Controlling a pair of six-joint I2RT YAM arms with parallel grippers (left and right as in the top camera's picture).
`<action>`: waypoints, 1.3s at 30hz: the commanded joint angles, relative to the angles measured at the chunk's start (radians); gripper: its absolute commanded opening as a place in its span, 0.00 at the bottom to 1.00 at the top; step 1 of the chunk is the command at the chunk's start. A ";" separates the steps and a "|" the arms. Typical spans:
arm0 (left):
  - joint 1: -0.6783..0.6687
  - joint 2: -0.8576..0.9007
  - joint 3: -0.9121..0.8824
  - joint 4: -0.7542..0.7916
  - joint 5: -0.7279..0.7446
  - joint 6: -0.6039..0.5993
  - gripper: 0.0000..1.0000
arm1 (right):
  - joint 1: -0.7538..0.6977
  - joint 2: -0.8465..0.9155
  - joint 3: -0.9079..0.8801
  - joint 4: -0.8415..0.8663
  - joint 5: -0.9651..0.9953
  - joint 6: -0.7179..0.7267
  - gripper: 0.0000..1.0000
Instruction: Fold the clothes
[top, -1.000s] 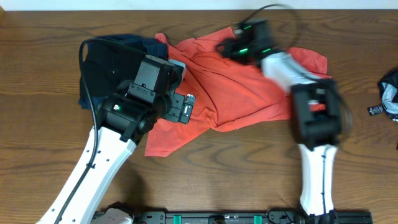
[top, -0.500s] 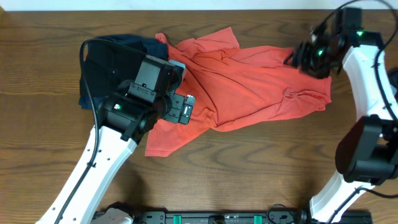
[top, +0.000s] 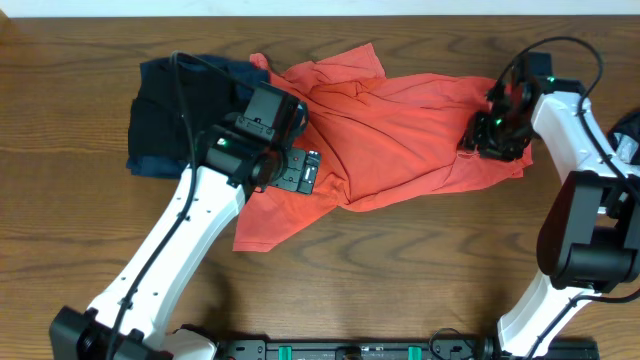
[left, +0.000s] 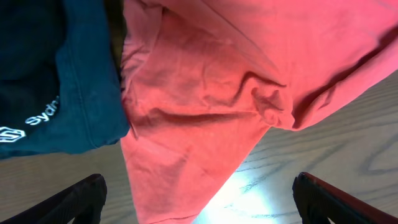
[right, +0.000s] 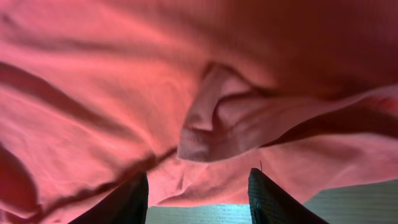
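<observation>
A: Where is the shirt?

B: The red shirt (top: 400, 140) lies spread and rumpled across the middle of the table (top: 400, 280). It runs from the centre toward the right, and one corner trails to the near left. Its left edge lies against a navy garment (top: 170, 110) at the far left, but I cannot tell which of the two is on top.

A: Is either one folded?

B: The shirt shows no neat fold, only wrinkles and a loose flap bunched along its far side. The navy piece lies in a rough square. The left wrist view shows white lettering on it.

A: What about the left gripper?

B: The left gripper (left: 202, 198) hovers over the shirt's left part, just where red meets navy. Its fingers stand wide apart with nothing between them. Red cloth and a strip of bare wood lie below.

A: And the right one?

B: The right gripper (right: 199, 198) sits low over the shirt's right end. Its fingers are parted too, and a small raised fold of red cloth lies just beyond the tips. I cannot tell whether the tips touch the fabric.

A: Anything else on the table?

B: A grey and black cloth (top: 628, 145) lies at the right edge, well apart from the shirt.
</observation>
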 joint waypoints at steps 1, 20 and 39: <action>0.003 0.024 0.012 -0.008 0.007 -0.011 0.97 | 0.025 0.003 -0.042 0.018 0.017 -0.011 0.50; 0.003 0.032 -0.061 -0.061 0.030 -0.017 0.97 | -0.050 -0.030 -0.072 0.100 0.142 0.101 0.01; 0.003 0.059 -0.295 0.134 0.052 -0.347 0.97 | -0.102 -0.035 -0.072 0.088 -0.099 -0.021 0.55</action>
